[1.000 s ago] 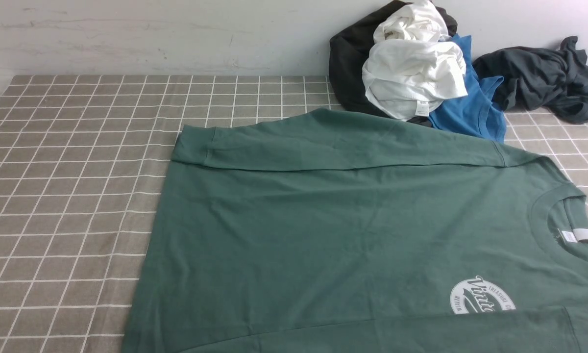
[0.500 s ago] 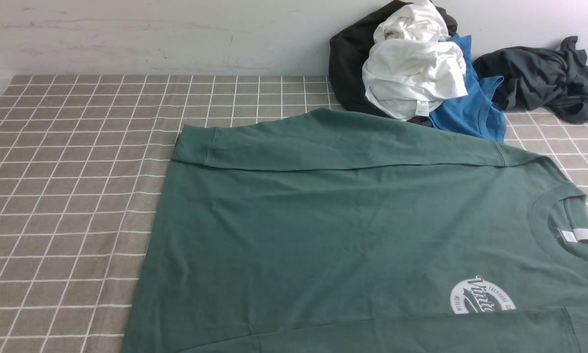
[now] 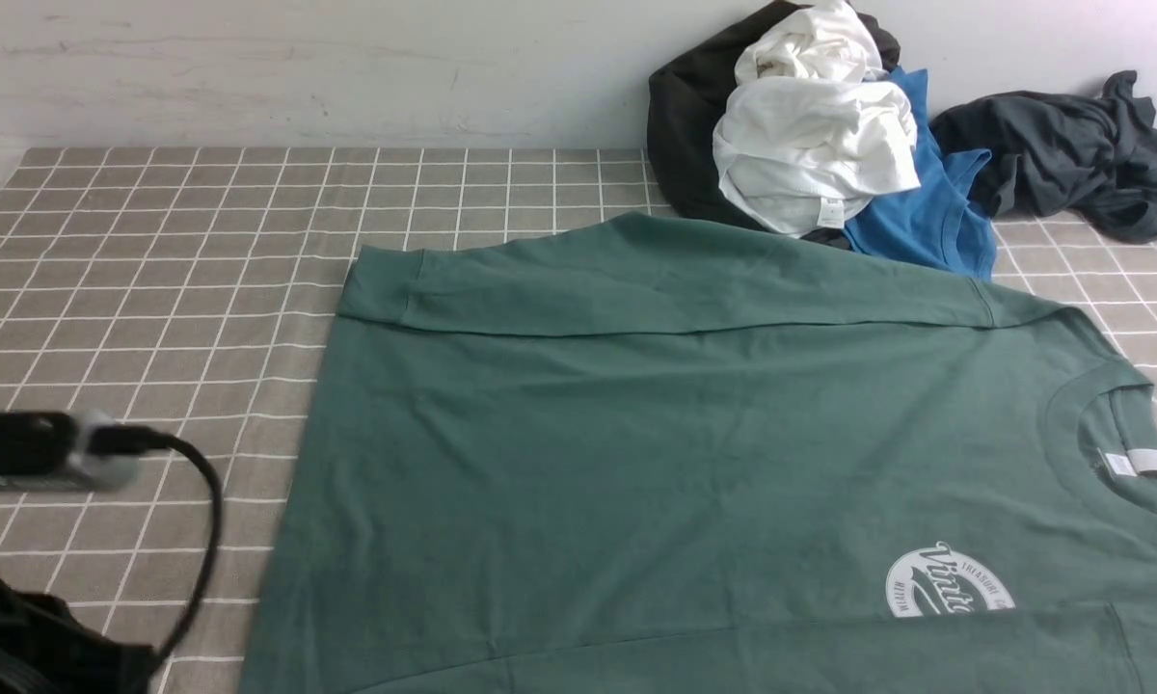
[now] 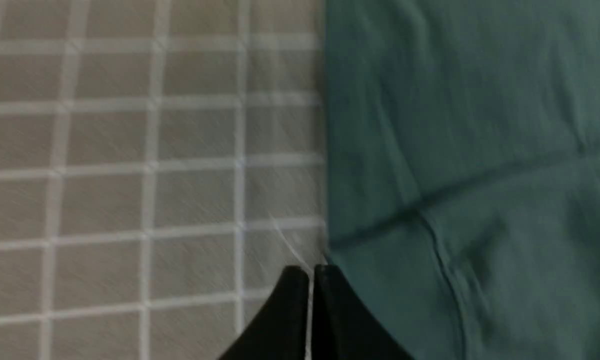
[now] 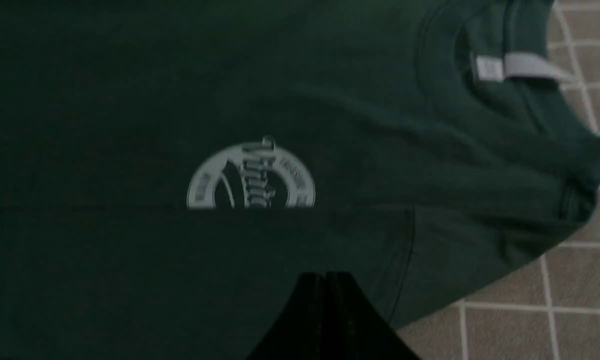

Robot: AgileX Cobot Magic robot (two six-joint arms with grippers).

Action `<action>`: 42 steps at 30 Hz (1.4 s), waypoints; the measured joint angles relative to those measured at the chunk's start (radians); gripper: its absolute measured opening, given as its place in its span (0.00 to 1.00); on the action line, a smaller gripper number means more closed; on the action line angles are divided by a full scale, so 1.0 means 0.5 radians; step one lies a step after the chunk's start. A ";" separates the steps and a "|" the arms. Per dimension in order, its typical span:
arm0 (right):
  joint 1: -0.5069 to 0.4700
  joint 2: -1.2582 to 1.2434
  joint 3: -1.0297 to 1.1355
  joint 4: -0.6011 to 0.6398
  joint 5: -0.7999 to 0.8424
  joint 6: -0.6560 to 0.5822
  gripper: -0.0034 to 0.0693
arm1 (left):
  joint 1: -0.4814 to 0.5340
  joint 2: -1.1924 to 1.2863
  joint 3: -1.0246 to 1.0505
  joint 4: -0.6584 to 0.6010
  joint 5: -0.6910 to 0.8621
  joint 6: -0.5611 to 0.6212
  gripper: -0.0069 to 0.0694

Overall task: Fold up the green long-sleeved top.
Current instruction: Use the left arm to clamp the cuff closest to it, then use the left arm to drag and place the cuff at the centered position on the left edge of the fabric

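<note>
Green top [image 3: 636,463] flat on table [image 3: 154,241], sleeves [image 3: 656,280] folded in, body not yet.
Front: it lies centre to right. Left wrist: left gripper [image 4: 310,272] closed, empty, at its left edge. Right wrist: right gripper [image 5: 325,280] closed, above its near edge.

A pale wall [image 3: 299,67] is running across the back, showing faint scuffs and streaks. A grey-brown cloth [image 3: 154,289] with a white grid is covering the table right up to it, lying flat and taking soft, even light. At the far right a heap is leaning against the wall: a white garment [image 3: 815,154] sitting on a black one [image 3: 685,135] and a blue shirt [image 3: 926,226], with a dark grey garment [image 3: 1070,154] lying just beside.
</note>
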 joint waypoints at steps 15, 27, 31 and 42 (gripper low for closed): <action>0.375 0.399 0.000 0.591 -0.326 -0.864 0.03 | -0.527 0.869 -0.018 0.319 -0.264 -0.420 0.58; 0.380 0.399 -0.001 0.624 -0.324 -0.873 0.03 | -0.533 1.185 -0.048 0.287 -0.418 -0.513 0.18; 0.380 0.399 -0.001 0.624 -0.322 -0.873 0.03 | -0.537 1.071 -0.044 0.332 -0.420 -0.508 0.13; 0.380 0.399 -0.001 0.583 -0.328 -0.873 0.03 | -0.537 0.676 -0.414 0.572 -0.323 -0.503 0.13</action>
